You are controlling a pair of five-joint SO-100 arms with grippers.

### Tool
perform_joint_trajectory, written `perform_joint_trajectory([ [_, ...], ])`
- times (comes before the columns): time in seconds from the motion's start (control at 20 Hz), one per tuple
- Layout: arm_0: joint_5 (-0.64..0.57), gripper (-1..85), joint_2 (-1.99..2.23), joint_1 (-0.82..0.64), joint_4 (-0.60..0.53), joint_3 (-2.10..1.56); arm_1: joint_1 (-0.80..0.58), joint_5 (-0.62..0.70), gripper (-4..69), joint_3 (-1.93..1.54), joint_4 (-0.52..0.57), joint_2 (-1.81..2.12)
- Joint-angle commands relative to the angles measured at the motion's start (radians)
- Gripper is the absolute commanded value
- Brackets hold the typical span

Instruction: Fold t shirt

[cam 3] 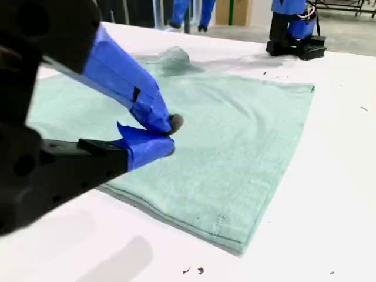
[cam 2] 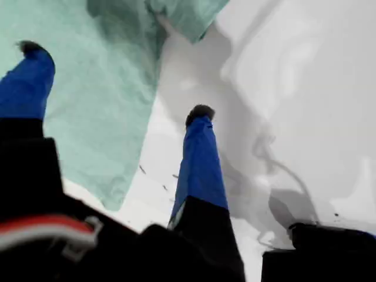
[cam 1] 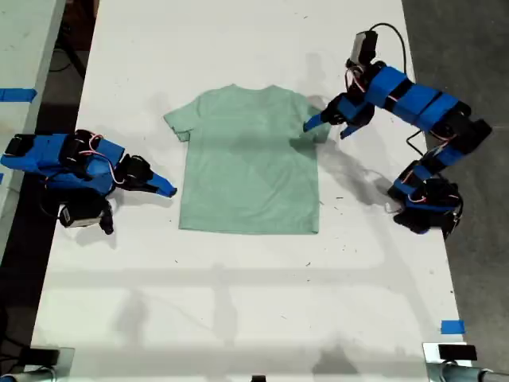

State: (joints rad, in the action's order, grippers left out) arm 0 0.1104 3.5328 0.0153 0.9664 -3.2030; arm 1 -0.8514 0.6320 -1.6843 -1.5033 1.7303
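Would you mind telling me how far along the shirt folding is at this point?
Nothing looks folded yet: the t shirt lies flat on the table. In hand: my first gripper is open at a sleeve, one finger over the cloth. My second gripper is shut beside the shirt. All folds remain.

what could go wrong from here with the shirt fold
1. My first claw is open astride the sleeve edge of the t shirt; it may pinch only the sleeve and bunch it.
2. My second claw is shut and off the cloth, so nothing pins the t shirt; a pull might slide it across the table.
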Motion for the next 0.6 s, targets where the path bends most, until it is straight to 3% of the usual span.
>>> perform_joint_trajectory([
  [0.0, 0.011, 0.8, 0.005, 0.014, -0.021, -0.003, -0.064, -0.005, 32.9, 0.071, 0.149, -0.117],
  [0.15, 0.012, 0.7, 0.005, 0.018, -0.018, -0.003, -0.064, -0.026, 18.4, 0.15, 0.239, -0.265],
  [0.2, 0.012, 0.6, 0.005, 0.017, -0.017, -0.003, -0.058, -0.032, 6.6, 0.189, 0.247, -0.305],
  [0.25, 0.014, 0.4, 0.005, 0.018, -0.017, -0.003, -0.054, -0.04, 1.2, 0.224, 0.238, -0.327],
  [0.55, 0.02, 0.3, 0.005, 0.021, -0.012, -0.012, 0.08, -0.025, 1.3, 0.699, -0.003, -0.354],
])
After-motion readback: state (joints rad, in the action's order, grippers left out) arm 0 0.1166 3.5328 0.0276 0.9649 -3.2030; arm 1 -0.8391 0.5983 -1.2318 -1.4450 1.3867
